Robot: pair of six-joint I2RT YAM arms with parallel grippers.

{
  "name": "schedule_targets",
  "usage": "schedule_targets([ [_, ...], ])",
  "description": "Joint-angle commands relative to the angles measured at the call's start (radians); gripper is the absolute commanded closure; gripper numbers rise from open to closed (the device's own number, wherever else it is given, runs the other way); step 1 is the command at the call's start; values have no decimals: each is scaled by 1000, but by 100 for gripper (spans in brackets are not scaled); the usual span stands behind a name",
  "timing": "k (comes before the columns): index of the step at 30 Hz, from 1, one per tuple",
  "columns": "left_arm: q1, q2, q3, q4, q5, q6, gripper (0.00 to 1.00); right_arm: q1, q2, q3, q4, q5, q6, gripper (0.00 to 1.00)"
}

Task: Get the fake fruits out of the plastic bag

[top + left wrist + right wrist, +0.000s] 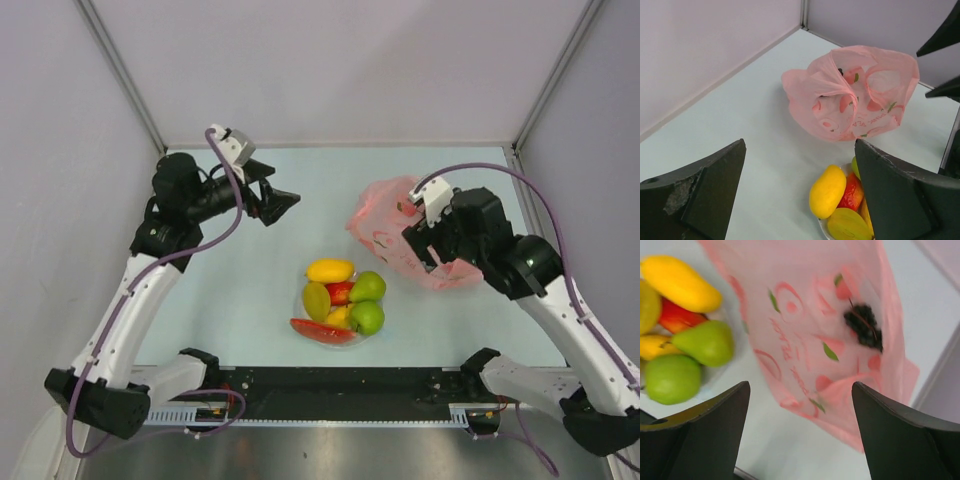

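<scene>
Pink plastic bag (pixel 855 95): grape bunch (pixel 863 326) | bowl (pixel 298 301): fake fruits (pixel 330 270) | left end effector (pixel 799 150), right end effector (pixel 800 390): open, empty

The only writing in view is a line of red letters (pixel 863 121) printed on the side of the pink bag (pixel 850 85). In the left wrist view it slants across the crinkled plastic. In the right wrist view it shows again, blurred and turned on end, and in neither view can a whole word be made out with any certainty.
</scene>
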Motion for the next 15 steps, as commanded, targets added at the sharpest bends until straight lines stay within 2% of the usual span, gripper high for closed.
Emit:
schedule_targets([
  [1,-21,71,-1,49,49,1,5,-252,65,19,-103,-72,12,14],
  [2,-33,78,3,46,61,3,6,-292,82,13,-100,-138,5,14],
  [3,-45,92,9,44,71,7,6,-354,97,11,-96,-172,-2,19],
  [5,-102,103,6,49,69,21,6,-380,145,5,-57,-230,21,25],
  [7,-151,110,-29,62,52,70,6,-391,171,-35,28,-247,72,29],
  [8,-209,115,-46,67,37,78,7,-391,185,-47,55,-246,113,31],
  [10,-254,144,-52,66,77,85,7,-397,223,-68,136,-224,152,32],
  [13,-398,199,-38,38,-76,107,4,-386,266,-117,260,-229,173,33],
  [15,-427,238,-24,36,-153,113,4,-388,272,-162,355,-207,172,32],
])
